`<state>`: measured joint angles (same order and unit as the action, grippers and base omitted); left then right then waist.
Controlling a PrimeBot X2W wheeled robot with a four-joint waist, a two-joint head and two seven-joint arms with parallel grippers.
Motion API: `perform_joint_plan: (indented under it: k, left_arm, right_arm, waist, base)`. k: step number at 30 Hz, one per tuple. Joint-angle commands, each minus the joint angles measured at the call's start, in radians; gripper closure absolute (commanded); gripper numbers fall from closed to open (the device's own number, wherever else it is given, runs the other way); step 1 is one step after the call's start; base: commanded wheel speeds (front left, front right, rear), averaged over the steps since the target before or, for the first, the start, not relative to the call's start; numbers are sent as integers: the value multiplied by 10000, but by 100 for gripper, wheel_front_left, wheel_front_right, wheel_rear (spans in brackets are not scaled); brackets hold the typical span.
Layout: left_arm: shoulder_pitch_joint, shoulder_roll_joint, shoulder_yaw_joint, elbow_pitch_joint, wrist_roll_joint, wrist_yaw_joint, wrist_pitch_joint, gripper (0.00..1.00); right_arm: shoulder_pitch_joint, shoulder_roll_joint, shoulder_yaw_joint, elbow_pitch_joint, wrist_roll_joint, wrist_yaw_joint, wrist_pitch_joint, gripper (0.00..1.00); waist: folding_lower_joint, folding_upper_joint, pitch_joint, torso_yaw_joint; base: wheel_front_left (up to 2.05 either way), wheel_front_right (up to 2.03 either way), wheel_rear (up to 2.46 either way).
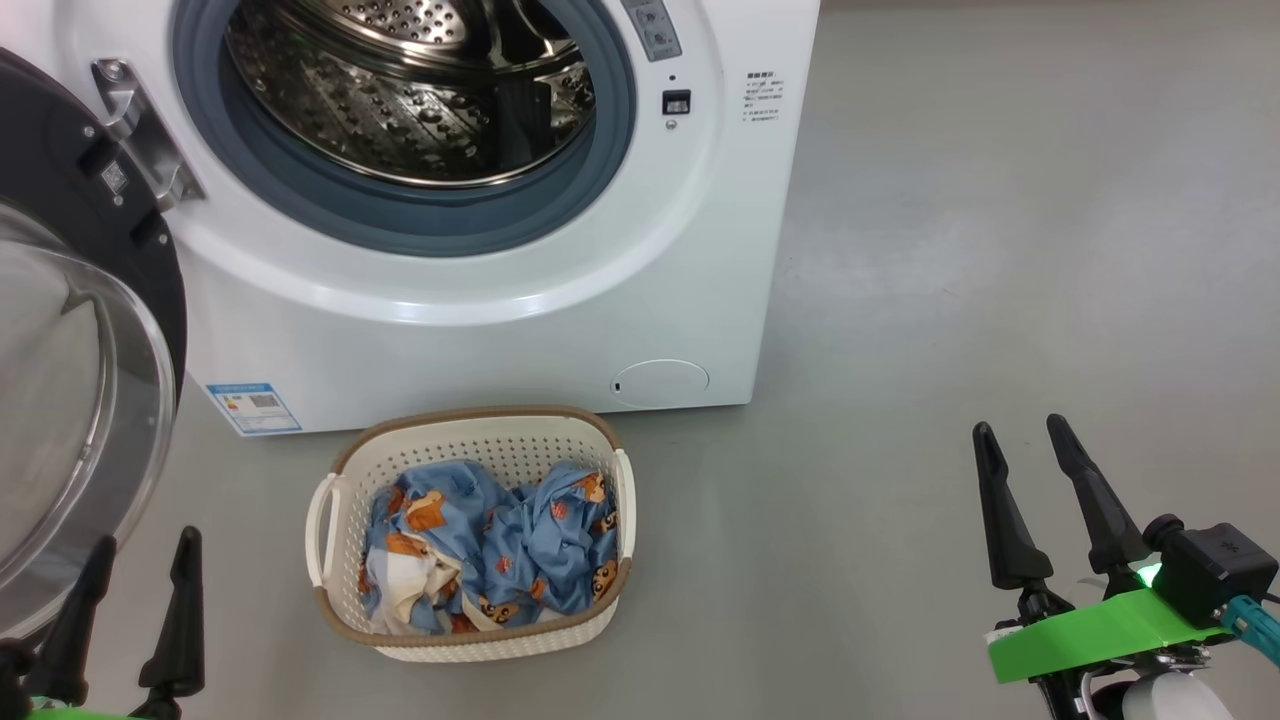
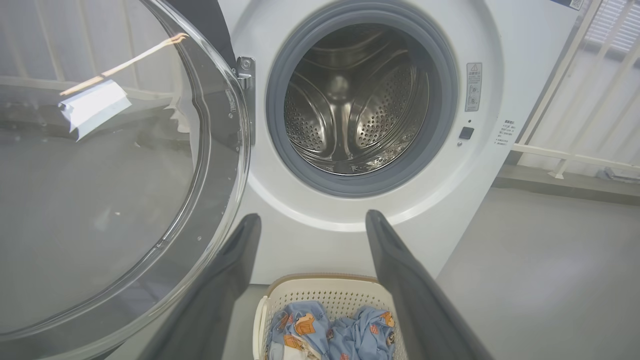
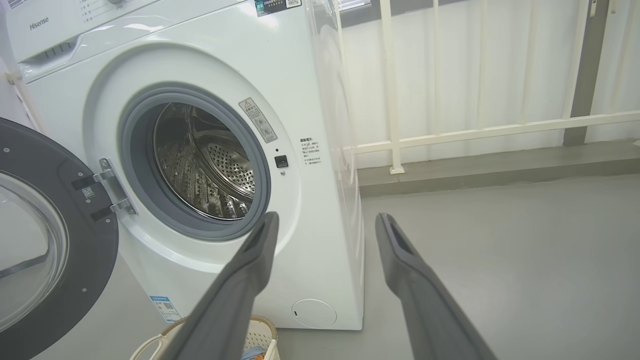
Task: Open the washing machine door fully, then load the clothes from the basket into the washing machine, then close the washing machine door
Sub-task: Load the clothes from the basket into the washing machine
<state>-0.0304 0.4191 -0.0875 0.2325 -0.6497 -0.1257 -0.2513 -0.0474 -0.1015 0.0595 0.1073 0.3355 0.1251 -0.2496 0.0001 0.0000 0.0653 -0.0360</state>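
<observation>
Looking first past the left gripper (image 1: 145,540), standing wide open and gripping nothing, low at the head view's left corner, near the glass of the washing machine door (image 1: 70,400). Finding the right gripper (image 1: 1020,427) likewise spread and holding nothing, well apart over plain grey floor (image 1: 1000,250).

Noting the basket (image 1: 470,412) sitting on the floor just in front of the washing machine (image 1: 700,250): cream-white perforated plastic, rounded rectangular, brown-rimmed, with two side handles. Seeing the clothes (image 1: 520,550) lying crumpled inside it (soft light blue fabric, orange-brown bears, a cream-white patch at the lower left), lying below the rim.

Seeing the door hanging wide open to the left on a metal hinge (image 1: 140,135), glossy black rim ringing a bulging clear bowl. Looking into the drum (image 1: 400,100): perforated shiny steel, bare where showing, ringed by a grey-blue rubber gasket (image 1: 430,225). Spotting a blue label sticker (image 1: 252,407) and a small round flap (image 1: 660,383) low on the white boxy front.
</observation>
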Motion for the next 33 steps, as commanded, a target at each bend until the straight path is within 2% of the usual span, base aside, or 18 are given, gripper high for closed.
perform_joint_plan:
  k: [1,33]
  left_arm:
    - [-231,328,374,-291,-43,-48,-105,0]
    - [-330,352,181,-419,-363,-49,-105,0]
  right_arm:
    - [26,-96,169,-247,-94,56,-122,0]
    - [-55,48,182,-242,-173,56,-122,0]
  waist:
    - [-1,0,6,-5]
    - [-1,0,88,28]
  base:
    - [0,0,0]
    - [7,-7,0]
